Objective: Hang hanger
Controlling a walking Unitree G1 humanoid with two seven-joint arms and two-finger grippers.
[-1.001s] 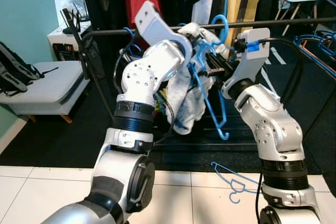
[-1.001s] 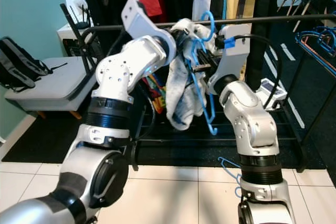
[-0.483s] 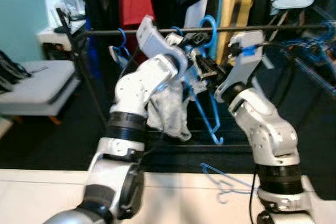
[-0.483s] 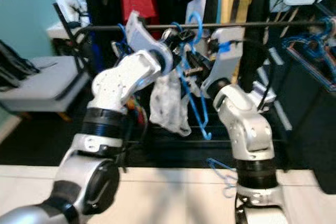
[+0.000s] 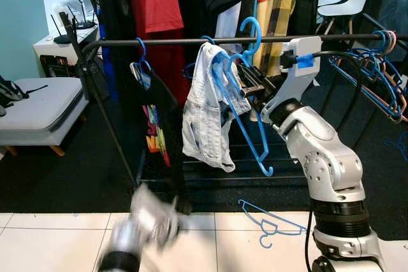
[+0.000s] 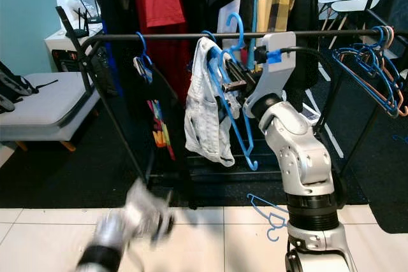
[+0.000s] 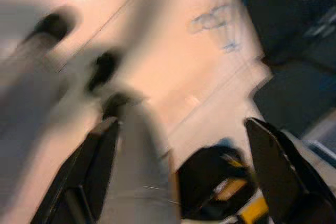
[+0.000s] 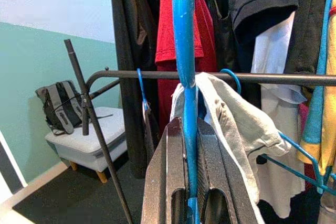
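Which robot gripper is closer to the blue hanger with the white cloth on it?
The right one. The right gripper is shut on the blue hanger up at the rail, while the left gripper is down low over the floor, far below it.

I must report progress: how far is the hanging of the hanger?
Done: the blue hanger, with pale shorts draped on it, is up at the rail, but not yet hooked over it. In hand: the right pincer is shut on the hanger. The left pincer hangs low, open. Left: hook the hanger over the rail, then release it.
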